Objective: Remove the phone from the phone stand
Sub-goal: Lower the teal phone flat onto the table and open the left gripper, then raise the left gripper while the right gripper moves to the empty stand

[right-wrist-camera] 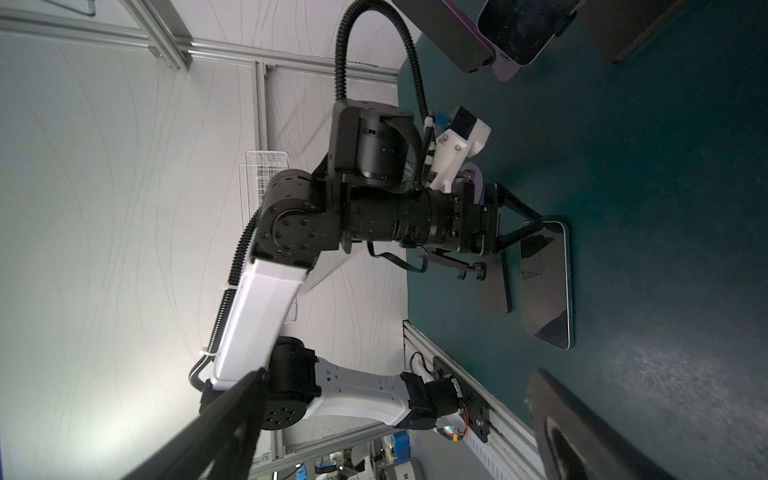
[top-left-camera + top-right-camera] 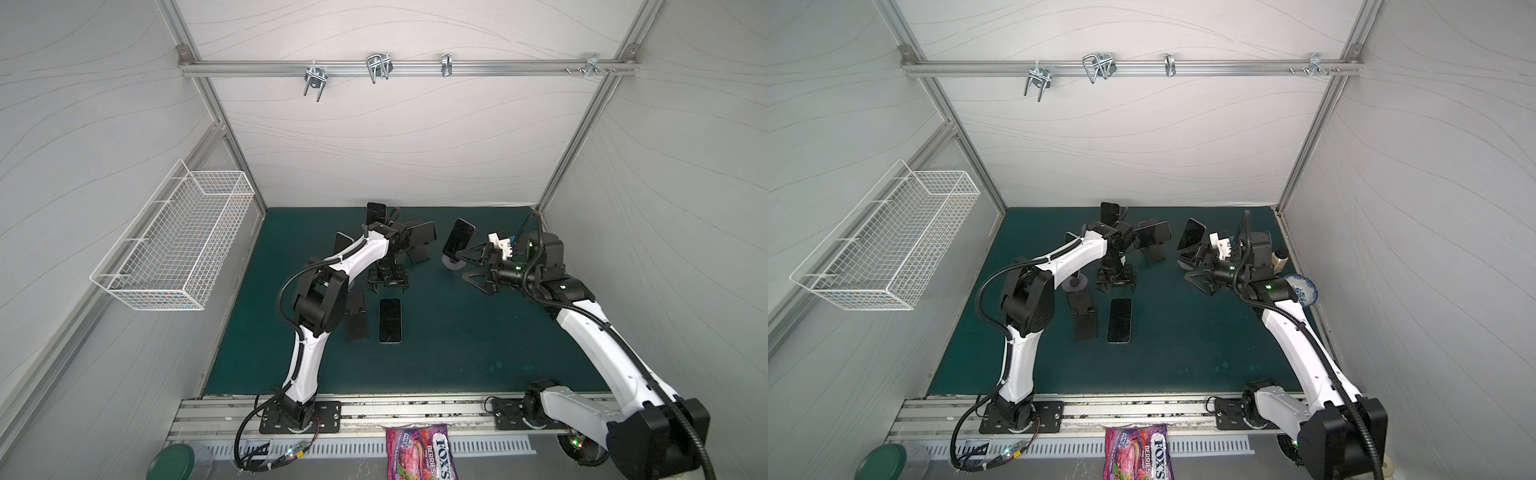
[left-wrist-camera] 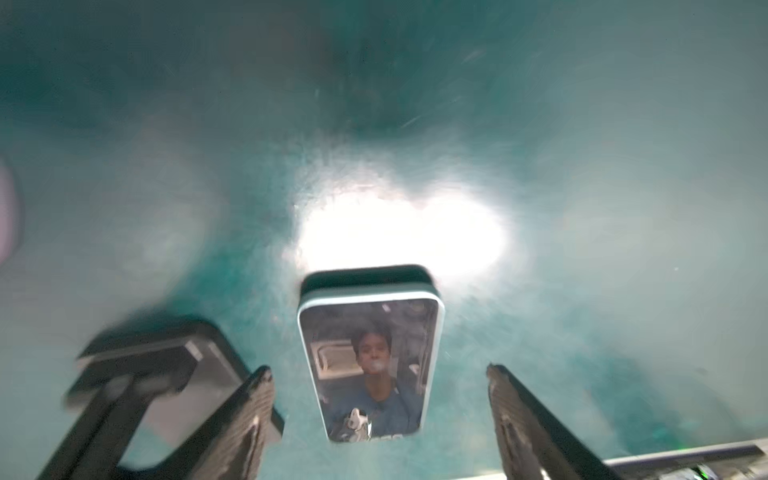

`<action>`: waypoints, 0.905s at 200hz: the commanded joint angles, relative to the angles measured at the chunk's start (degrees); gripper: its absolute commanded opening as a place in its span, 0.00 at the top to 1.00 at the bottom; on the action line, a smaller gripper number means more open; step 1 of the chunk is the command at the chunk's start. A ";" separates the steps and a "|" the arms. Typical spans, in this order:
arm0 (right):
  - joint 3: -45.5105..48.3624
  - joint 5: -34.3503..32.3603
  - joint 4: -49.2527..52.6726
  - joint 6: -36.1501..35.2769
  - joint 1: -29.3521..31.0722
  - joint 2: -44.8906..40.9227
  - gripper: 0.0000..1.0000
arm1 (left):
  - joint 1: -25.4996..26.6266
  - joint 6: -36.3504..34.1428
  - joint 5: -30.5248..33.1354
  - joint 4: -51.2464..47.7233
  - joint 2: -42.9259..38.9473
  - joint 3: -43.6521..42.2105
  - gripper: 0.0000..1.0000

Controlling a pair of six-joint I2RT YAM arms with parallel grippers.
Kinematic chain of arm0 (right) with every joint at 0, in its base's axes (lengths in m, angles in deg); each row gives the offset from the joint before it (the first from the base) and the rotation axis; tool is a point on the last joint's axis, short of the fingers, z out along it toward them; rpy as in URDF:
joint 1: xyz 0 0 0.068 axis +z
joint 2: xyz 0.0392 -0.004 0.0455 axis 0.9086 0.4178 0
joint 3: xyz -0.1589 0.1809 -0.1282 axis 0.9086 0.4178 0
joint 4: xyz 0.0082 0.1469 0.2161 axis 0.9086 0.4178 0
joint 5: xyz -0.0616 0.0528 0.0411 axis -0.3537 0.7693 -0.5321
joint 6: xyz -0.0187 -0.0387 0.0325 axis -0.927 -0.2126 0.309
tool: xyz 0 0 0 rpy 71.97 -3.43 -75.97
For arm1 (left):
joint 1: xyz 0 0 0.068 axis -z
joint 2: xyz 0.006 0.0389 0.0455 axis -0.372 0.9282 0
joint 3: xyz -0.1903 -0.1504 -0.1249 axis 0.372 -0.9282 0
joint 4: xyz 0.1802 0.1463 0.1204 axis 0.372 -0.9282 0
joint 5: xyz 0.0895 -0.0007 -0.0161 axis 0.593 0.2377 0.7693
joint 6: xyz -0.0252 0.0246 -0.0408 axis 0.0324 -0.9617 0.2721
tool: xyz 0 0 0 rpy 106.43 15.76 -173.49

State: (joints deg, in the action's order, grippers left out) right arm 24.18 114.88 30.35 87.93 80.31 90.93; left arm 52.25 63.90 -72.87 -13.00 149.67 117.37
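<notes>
The green bench (image 2: 457, 345) fills the floor of the booth in both top views. A white wire basket (image 2: 174, 245) hangs on the wall at its left side. Off the green at the front edge lies a purple sweets bag (image 2: 419, 453).

The phone (image 2: 390, 320) lies flat on the bench, screen up, a little left of the middle and on no stand. Its long sides run front to back. Just beside it on the left lies a black folded stand (image 2: 357, 318), also flat, with a narrow strip of green between the two.

Farther back and to the right, a second phone (image 2: 459, 237) leans upright on a round-footed stand (image 2: 449, 262). Left of it, a third phone (image 2: 424, 236) sits sideways on its own stand.

The left pincer (image 2: 388, 284) points down at the far end of the flat phone. In the left wrist view its fingers (image 3: 253, 415) stand wide apart, one on each side of the phone. Green shows between each finger and the phone's edge, and the pincer grips nothing.

The right pincer (image 2: 461, 263) points toward the left, spread wide and empty, at the foot of the second phone. I cannot tell whether a fingertip touches that phone or its stand.
</notes>
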 commanded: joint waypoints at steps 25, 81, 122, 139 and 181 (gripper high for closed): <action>-9.71 -8.00 11.31 -13.02 6.17 1.73 0.07 | -0.10 -4.15 4.13 1.51 -10.27 0.34 0.23; -23.98 -15.71 19.84 -28.57 16.12 9.32 0.20 | -2.99 -19.89 3.00 16.78 -29.11 -14.51 0.28; -28.05 -10.55 19.36 -32.90 18.12 13.98 0.22 | -11.97 -36.64 -9.53 29.80 -46.77 -30.73 0.31; -29.61 -10.41 20.25 -35.12 18.64 15.68 0.23 | -12.84 -44.50 -12.27 27.78 -50.94 -33.09 0.28; -31.85 -9.64 21.08 -35.74 19.88 19.51 0.23 | -13.72 -53.71 -13.76 28.97 -58.06 -43.57 0.29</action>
State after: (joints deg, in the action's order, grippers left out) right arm -6.94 103.60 50.10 54.49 98.95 109.37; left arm 39.18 20.43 -82.66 12.92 93.87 78.35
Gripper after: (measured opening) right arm 0.769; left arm 0.712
